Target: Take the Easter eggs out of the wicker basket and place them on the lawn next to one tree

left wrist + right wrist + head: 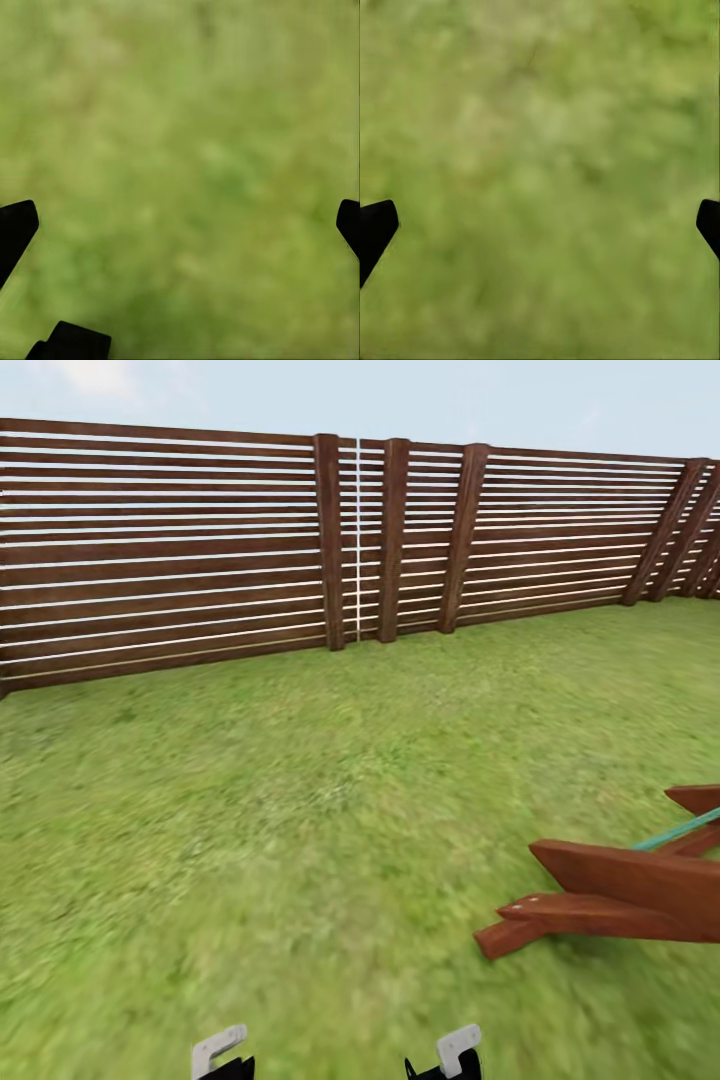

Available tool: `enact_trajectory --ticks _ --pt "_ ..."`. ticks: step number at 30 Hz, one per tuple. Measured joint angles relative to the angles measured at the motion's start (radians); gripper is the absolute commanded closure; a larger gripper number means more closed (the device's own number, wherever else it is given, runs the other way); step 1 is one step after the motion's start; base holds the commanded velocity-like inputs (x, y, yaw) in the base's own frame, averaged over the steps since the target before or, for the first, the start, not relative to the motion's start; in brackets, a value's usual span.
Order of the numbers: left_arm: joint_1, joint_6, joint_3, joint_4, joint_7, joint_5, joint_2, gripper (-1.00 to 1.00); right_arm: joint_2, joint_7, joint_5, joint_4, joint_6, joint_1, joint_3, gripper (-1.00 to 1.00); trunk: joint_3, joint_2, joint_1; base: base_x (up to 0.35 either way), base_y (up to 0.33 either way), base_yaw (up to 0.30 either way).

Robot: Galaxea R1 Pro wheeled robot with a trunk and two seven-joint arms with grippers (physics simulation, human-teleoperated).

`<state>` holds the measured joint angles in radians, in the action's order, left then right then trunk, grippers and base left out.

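The lawn (300,820) spreads out ahead of me as flat green grass, running up to the fence of the garden. The three Easter eggs, the wicker basket and the tree are out of view. In the left wrist view my left gripper (180,225) is open, its dark fingertips (16,225) wide apart over blurred grass with nothing between them. My right gripper (540,225) is open the same way above the grass, and empty. The tops of both arms peek in at the head view's lower edge.
A brown horizontal-slat wooden fence (160,550) closes the yard at the back, with thick posts (392,540) near the middle. Reddish wooden base beams of a playset (610,900) lie on the grass at the right, with a teal bar (680,830) above them.
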<state>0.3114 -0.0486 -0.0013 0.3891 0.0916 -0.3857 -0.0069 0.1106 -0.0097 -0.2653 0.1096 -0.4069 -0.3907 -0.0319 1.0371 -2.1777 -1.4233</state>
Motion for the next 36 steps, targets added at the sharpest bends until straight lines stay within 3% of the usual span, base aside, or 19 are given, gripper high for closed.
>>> enact_trajectory --ticks 15,36 --pt "0.0 0.0 0.0 0.0 0.0 0.0 0.0 -1.0 0.0 0.0 0.0 0.0 0.0 0.0 0.0 -1.0 0.0 0.0 0.0 0.267 0.189 0.09" --pt "0.0 0.0 0.0 0.0 0.0 0.0 -0.001 -1.0 -0.002 0.001 0.003 0.0 0.0 0.0 0.001 -1.0 0.0 0.0 0.0 0.294 0.146 -0.005"
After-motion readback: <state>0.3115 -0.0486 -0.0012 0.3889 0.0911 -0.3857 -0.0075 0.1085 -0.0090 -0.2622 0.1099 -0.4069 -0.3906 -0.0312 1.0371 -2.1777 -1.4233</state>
